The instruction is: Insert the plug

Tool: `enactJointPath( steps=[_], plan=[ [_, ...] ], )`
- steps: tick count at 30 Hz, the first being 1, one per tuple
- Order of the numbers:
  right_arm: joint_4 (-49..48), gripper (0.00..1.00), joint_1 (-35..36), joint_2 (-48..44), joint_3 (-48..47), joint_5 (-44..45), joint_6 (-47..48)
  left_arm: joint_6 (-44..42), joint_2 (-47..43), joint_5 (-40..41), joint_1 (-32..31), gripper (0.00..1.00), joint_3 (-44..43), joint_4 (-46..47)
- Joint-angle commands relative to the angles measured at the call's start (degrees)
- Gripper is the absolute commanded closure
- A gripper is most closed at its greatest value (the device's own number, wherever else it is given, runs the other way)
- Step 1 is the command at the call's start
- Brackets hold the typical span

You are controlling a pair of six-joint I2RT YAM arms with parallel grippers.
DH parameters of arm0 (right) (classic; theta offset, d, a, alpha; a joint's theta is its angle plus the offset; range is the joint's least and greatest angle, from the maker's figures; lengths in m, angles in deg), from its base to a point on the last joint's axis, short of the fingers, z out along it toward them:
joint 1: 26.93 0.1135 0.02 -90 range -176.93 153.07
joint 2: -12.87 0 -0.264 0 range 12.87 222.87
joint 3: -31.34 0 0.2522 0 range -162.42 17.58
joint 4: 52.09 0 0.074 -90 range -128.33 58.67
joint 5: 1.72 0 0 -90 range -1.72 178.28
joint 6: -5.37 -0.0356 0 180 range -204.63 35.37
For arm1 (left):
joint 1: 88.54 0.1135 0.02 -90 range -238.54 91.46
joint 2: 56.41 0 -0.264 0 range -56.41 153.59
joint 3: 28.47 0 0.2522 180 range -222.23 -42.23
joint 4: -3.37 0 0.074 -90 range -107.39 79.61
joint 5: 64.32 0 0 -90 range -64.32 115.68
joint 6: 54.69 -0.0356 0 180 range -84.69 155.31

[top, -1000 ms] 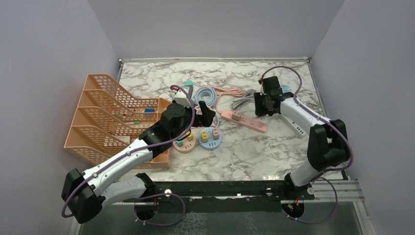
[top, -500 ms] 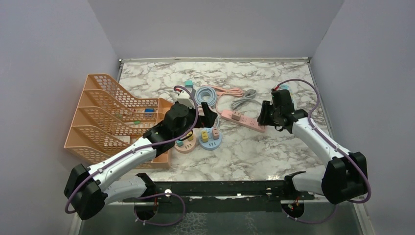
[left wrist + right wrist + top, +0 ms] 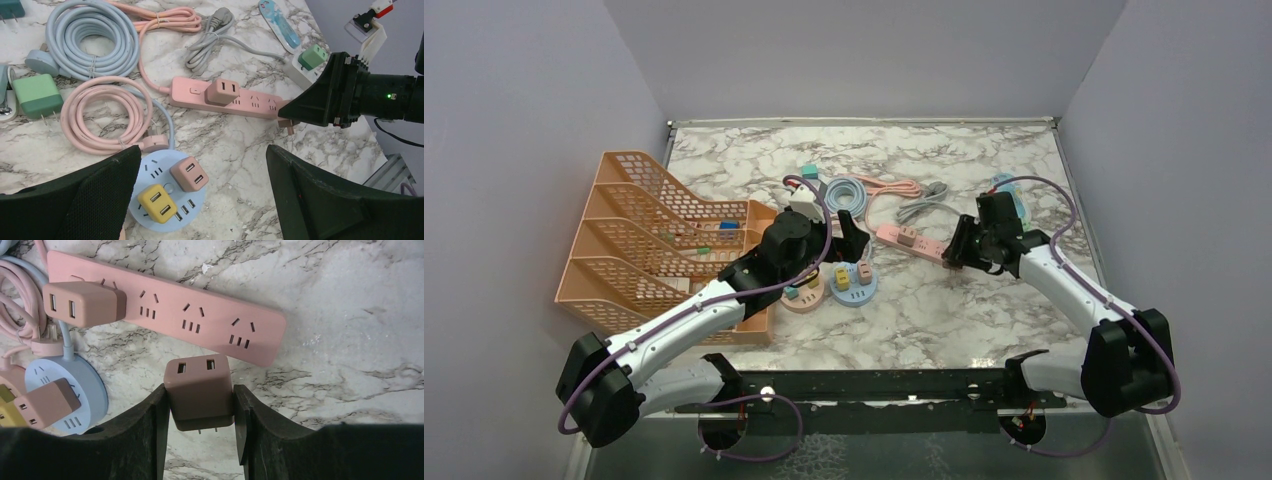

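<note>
Pink plug point(image 3: 199, 385) clamped in right claw point(image 3: 200, 392), ports facing power strip point(image 3: 215, 317), prongs rearward; left claw point(image 3: 202, 152) apart.

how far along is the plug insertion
Done: the pink plug is gripped in the right end effector. In hand: it holds the plug just off the free end of the pink power strip, prongs not yet in. Left: seat it in an empty socket.

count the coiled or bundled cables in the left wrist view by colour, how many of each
blue: 1, the blue coil
pink: 2, the big pink loop and the tied pink bundle
grey: 1, the grey bundle
total: 4
</note>
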Motion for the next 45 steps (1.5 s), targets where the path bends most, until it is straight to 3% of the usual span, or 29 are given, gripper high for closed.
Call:
enactJointPath(
  steps=[1, 11, 24, 37, 45],
  plan=[
    [-2.38, 0.58, -0.24, -0.20, 1.32, -3.90, -4.51, -1.63, -0.45, -0.91, 0.17, 0.02, -0.37, 0.81],
    [-8.19, 0.58, -0.22, -0.42, 4.26, -13.08, -9.57, -2.80, 0.11, -3.26, 0.15, 0.01, -0.04, 0.50],
    [-18.33, 0.58, -0.18, -5.80, 8.53, -24.85, -16.83, -6.38, 7.57, -17.40, -0.02, 0.02, -3.01, 1.18],
    [-16.92, 0.58, -0.25, -9.18, 13.88, -20.99, -19.91, -6.84, 10.27, -17.89, -1.08, 0.04, -3.66, 2.59],
    [-10.71, 0.54, -0.19, -6.43, 14.84, -12.97, -18.74, -9.70, 7.89, -11.10, -1.08, 0.04, -3.32, -1.54]
  ],
)
